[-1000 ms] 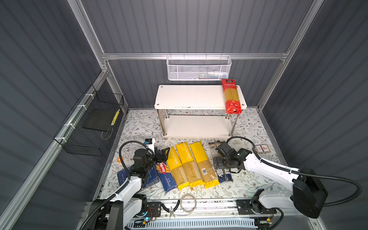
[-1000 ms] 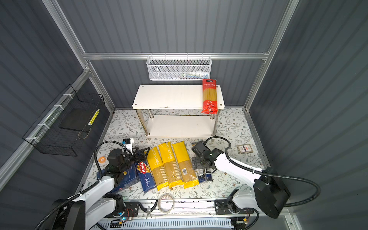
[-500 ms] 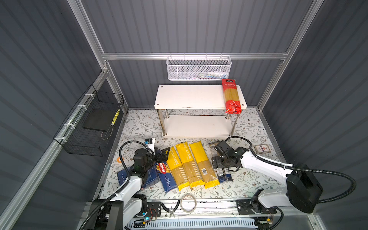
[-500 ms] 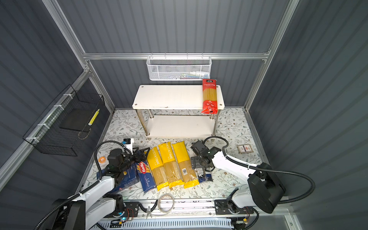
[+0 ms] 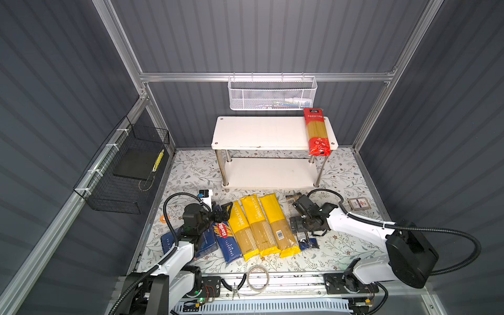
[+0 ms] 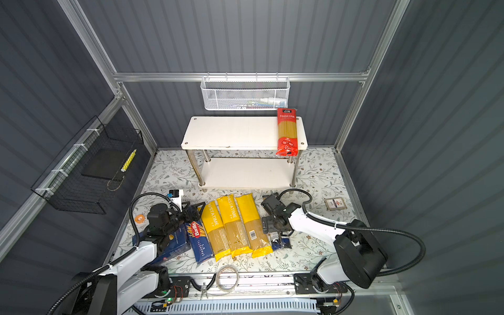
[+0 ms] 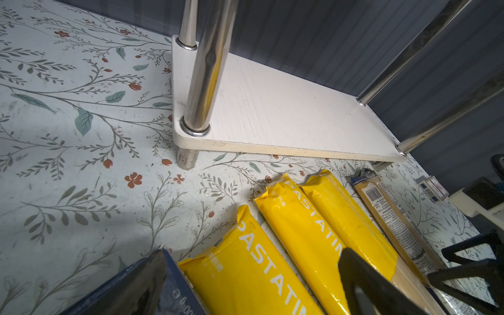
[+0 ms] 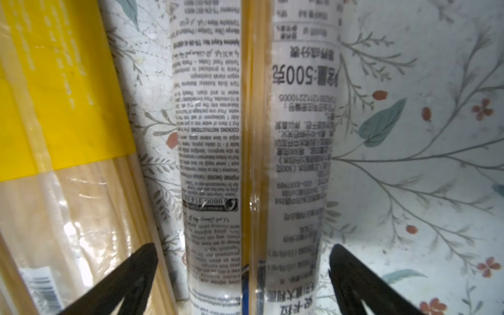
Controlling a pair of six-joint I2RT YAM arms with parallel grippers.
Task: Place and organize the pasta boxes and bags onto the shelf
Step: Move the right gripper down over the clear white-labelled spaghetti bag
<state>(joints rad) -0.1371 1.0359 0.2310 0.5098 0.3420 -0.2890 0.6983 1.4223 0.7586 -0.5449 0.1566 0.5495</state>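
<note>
The white shelf (image 5: 259,133) stands at the back, with a red bag (image 5: 316,131) lying on its top board's right end. Three yellow bags (image 5: 257,223) lie side by side on the floor mat. To their left are a narrow Barilla box (image 5: 226,240) and a wider one (image 5: 207,244), partly under my left arm. My left gripper (image 7: 253,281) is open above the leftmost yellow bag (image 7: 245,267) and the box edge (image 7: 180,297). My right gripper (image 8: 242,272) is open, its fingers (image 8: 131,272) either side of the clear white-labelled bag (image 8: 253,136).
A white mesh basket (image 5: 272,94) hangs on the back wall and a black wire basket (image 5: 122,169) on the left wall. A small card pack (image 5: 359,203) lies behind my right arm. A cable coil (image 5: 257,276) sits at the front edge, an orange ring (image 5: 164,218) at the left.
My right arm has shifted slightly to the left, with its open gripper staying over the clear bag. The left arm and the packages have not moved.
</note>
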